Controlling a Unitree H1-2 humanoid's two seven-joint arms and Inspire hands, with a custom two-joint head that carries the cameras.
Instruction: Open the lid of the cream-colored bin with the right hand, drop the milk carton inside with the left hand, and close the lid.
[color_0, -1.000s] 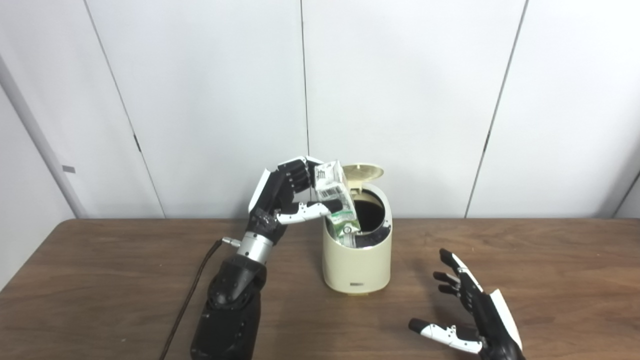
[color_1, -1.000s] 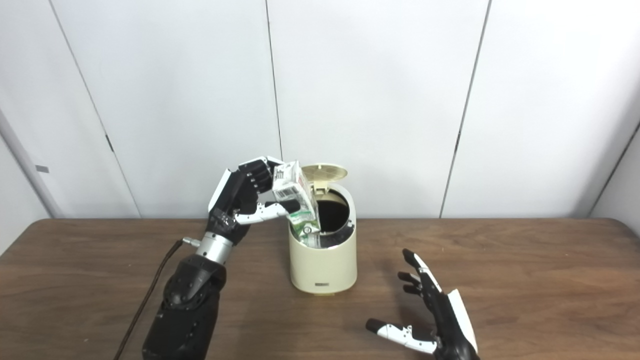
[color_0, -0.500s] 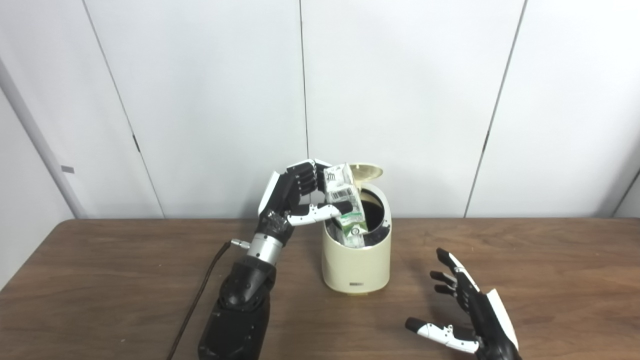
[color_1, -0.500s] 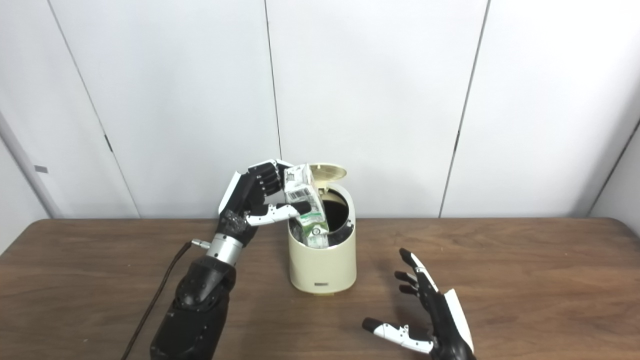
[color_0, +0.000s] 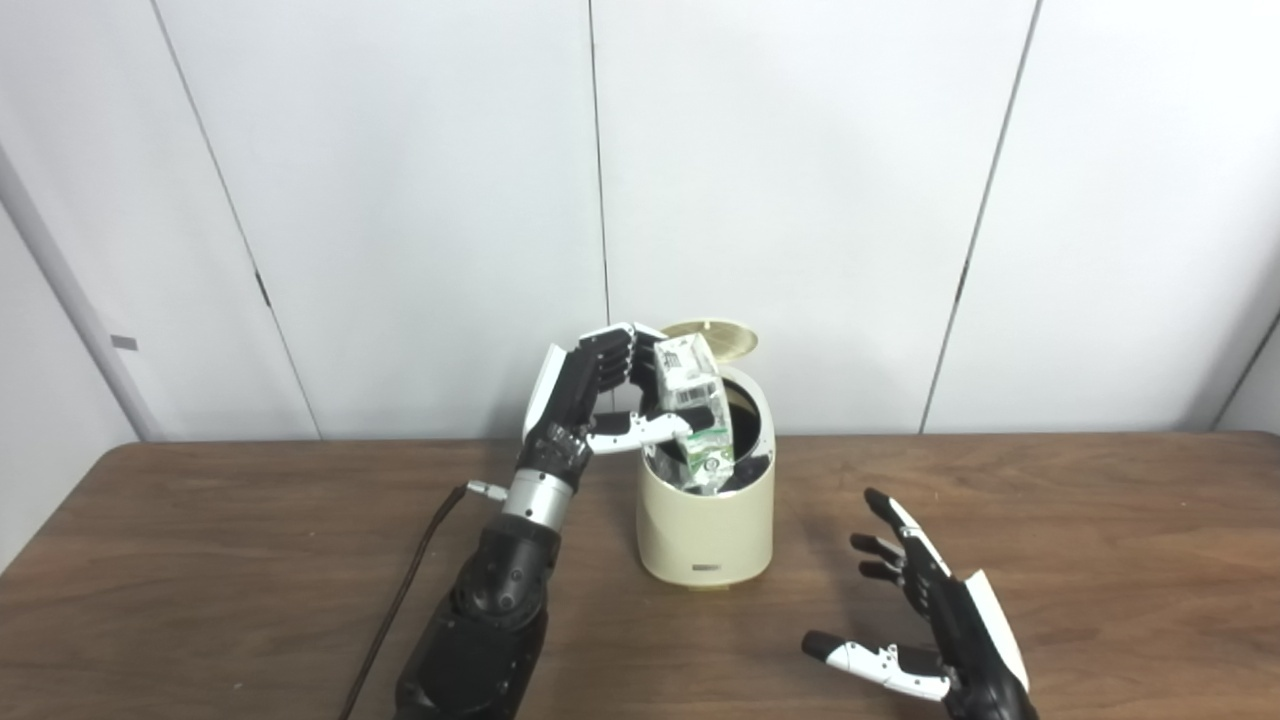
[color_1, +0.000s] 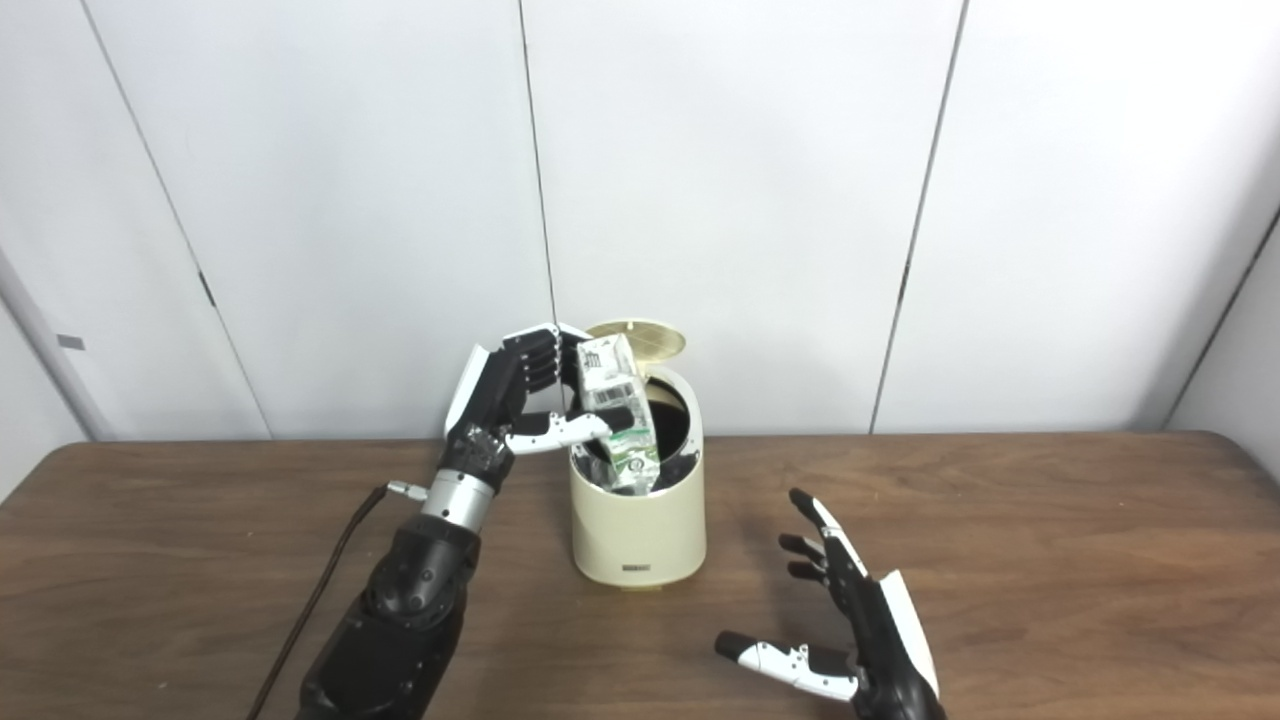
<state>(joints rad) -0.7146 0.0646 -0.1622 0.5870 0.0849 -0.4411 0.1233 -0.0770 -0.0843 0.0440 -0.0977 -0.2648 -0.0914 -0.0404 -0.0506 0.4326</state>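
Carton (color_0: 693, 412) clamped in left robot hand (color_0: 590, 400), tilted into open bin (color_0: 705, 520); right robot hand (color_0: 935, 625) spread, beside bin.

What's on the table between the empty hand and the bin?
Nothing: only bare table lies between the right hand and the bin, plain in both views.

Lab-like test room suggested: bare wood counter (color_0: 200, 560) set against plain white wall panels (color_0: 400, 200) (seams visible).
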